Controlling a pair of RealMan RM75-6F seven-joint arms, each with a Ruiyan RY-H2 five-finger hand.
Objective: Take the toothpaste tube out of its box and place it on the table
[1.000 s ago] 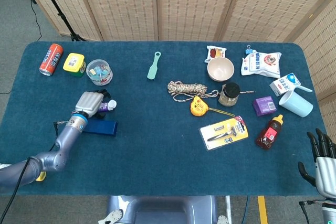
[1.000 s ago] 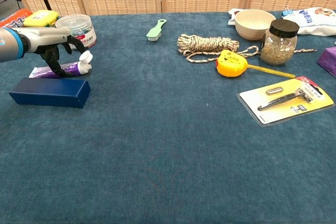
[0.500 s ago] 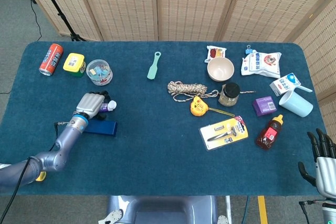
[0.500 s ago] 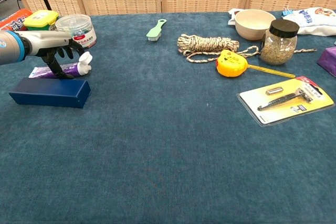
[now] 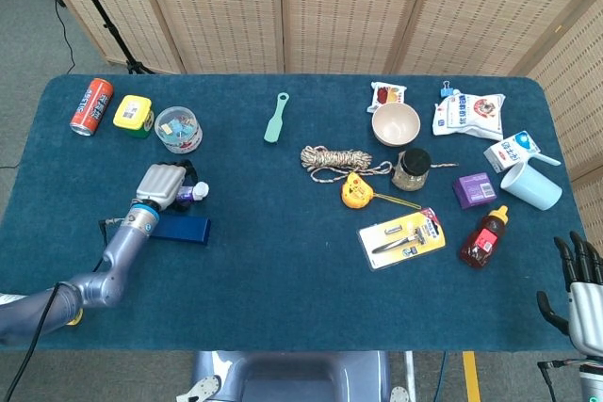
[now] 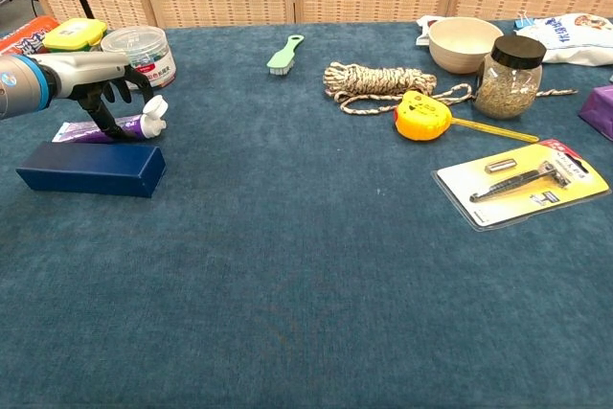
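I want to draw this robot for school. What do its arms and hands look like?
The left arm is a smooth silvery-grey tube with a bright blue ring at the wrist and a thin black cable hanging beside it. The left hand has a boxy silver-grey back and black fingers. The right hand looks the same: pale grey palm, black fingers. Its arm is out of view.

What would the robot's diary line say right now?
left hand: over toothpaste tube | tube: lying on table behind blue box | right hand: idle at table edge
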